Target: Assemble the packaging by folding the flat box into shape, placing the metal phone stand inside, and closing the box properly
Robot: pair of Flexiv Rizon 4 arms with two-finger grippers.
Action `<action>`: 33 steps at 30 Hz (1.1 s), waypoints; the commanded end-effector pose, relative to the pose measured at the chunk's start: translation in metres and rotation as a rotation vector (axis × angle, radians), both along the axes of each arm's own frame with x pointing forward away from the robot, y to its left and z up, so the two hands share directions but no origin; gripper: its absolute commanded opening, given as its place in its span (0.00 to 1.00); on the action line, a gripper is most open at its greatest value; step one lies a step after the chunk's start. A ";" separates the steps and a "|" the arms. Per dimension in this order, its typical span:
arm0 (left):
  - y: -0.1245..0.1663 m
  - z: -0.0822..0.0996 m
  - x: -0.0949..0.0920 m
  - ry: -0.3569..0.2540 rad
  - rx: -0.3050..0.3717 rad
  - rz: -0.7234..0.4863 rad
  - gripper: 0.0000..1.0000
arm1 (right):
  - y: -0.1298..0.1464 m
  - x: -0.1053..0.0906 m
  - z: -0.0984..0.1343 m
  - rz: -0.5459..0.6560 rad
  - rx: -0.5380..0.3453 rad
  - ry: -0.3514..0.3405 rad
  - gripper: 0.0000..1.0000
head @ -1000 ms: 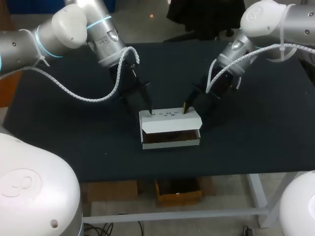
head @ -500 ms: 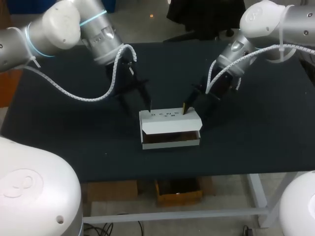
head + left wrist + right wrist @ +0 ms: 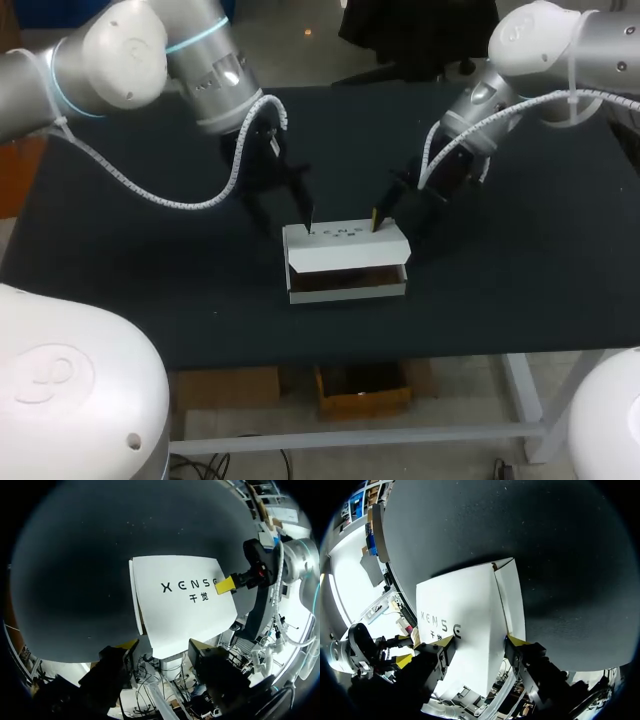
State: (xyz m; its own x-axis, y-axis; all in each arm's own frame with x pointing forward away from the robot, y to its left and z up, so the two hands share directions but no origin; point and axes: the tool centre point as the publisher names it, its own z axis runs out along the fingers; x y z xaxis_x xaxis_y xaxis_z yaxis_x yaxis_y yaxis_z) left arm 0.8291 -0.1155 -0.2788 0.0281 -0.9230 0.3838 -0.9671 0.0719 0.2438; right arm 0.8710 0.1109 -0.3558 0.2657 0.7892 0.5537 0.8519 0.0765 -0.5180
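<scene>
The white box (image 3: 345,255) sits mid-table with its lid (image 3: 347,248) lowered but ajar at the front, showing a dark brown inside; no phone stand can be made out. My left gripper (image 3: 305,223) stands open at the box's back left corner. In the left wrist view the lid (image 3: 182,597) edge lies between the open left gripper (image 3: 164,647) fingers. My right gripper (image 3: 378,218) is open at the back right, one yellow tip on the lid. In the right wrist view the box (image 3: 465,620) end sits between the right gripper (image 3: 480,641) fingers.
The black table top (image 3: 520,260) stretches bare around the box on all sides. Both arms come in from the far corners, with cables hanging beside them. The table's front edge (image 3: 400,355) runs a short way in front of the box.
My left arm's wrist swung a little, lifting its fingertip off the back left corner and holding it above the box. The right arm and the box stayed still.
</scene>
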 end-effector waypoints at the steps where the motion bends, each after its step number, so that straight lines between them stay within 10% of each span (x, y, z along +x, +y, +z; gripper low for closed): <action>1: -0.001 0.002 -0.004 -0.035 0.007 0.006 0.63 | 0.001 0.002 -0.001 0.005 0.002 0.007 0.60; 33: -0.008 0.005 -0.010 -0.084 0.022 -0.056 0.64 | 0.000 0.003 -0.003 0.005 -0.002 0.016 0.52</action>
